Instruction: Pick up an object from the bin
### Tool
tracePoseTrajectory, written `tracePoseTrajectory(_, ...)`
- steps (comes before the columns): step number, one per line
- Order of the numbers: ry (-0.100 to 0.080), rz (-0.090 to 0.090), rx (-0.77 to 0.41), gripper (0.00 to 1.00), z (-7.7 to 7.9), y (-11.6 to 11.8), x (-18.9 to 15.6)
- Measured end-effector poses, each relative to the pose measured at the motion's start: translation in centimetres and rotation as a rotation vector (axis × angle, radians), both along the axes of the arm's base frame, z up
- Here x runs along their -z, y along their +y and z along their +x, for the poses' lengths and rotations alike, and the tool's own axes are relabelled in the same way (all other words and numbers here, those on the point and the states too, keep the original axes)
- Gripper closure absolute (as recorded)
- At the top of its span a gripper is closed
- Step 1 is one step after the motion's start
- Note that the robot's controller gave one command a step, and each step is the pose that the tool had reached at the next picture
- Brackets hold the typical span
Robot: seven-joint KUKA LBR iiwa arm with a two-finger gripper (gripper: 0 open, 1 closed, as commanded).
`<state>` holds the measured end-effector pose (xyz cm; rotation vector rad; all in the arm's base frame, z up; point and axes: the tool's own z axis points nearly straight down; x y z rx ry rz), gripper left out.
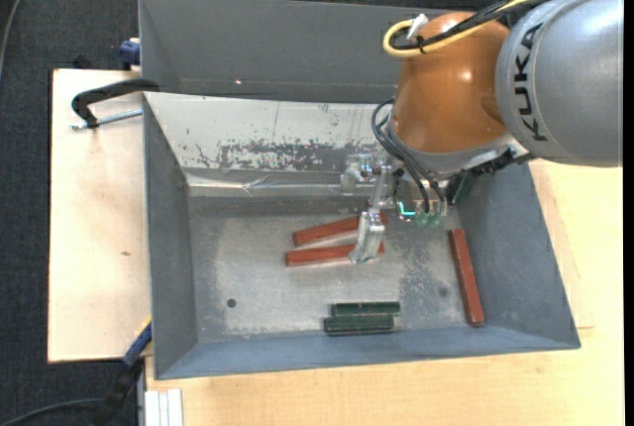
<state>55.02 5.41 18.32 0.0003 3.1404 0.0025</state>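
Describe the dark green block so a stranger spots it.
In the grey bin, look along the view's lower wall. Just inside, right of centre, lies the dark green block. The other pieces are red-brown sticks; it alone is green.

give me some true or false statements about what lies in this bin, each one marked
1. The claw is at the right-hand ends of two reddish-brown flat bars in the middle of the grey metal bin. True.
2. A dark green flat bar lies near the bin's front wall. True.
3. The dark green flat bar touches the two reddish-brown flat bars. False: it lies apart from them, nearer the front.
4. A third reddish-brown bar lies along the view's left side. False: it lies along the right side.
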Motion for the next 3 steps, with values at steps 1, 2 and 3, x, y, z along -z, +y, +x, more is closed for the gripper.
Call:
tracePoseTrajectory(1,0.007,-0.001,-0.165,0.00,0.3,0.5,11.6)
tracePoseTrajectory(2,-0.001,0.000,-0.163,1.00,0.5,0.5,11.1)
tracePoseTrajectory(3,-0.014,-0.001,-0.168,1.00,1.7,0.0,-4.7)
